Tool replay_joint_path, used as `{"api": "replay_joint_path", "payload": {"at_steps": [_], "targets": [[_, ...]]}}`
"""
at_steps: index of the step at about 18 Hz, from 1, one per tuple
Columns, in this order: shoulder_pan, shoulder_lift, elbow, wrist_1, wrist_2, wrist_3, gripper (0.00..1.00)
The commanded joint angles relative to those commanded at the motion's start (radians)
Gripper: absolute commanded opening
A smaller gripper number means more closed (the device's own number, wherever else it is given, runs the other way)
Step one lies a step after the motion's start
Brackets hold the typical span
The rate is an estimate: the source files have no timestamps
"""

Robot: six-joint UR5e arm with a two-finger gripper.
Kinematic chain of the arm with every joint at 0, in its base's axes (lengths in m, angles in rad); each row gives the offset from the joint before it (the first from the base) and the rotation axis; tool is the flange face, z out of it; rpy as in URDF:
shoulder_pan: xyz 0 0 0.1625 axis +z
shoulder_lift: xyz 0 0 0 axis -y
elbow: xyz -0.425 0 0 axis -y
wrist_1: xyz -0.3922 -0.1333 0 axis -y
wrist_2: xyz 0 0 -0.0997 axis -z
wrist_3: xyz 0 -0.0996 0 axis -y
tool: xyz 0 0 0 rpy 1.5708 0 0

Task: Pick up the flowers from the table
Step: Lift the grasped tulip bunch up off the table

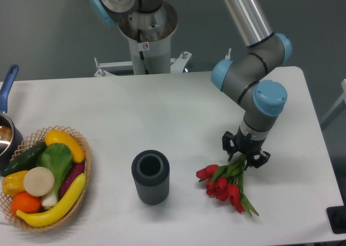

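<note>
hand (245, 152) over flowers (225, 184), stems hidden

Red flowers (223, 185) with green leaves are seen on a white table (162, 111), beside a dark grey ribbed cup (150, 177)

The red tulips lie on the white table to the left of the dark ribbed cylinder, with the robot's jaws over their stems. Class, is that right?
Not quite. The camera view shows the red tulips lying to the right of the dark ribbed cylinder, not the left. The rest holds: they are on the white table, and the gripper has its jaws over their stems.
</note>
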Motion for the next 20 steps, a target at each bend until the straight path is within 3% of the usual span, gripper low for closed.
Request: {"api": "replay_joint_path", "payload": {"at_steps": [8, 14, 20], "targets": [[0.003, 0.003, 0.003, 0.0, 0.0, -0.02, 0.24], [0.005, 0.009, 0.012, 0.0, -0.002, -0.029, 0.24], [0.02, 0.087, 0.054, -0.003, -0.008, -0.032, 0.24]]}}
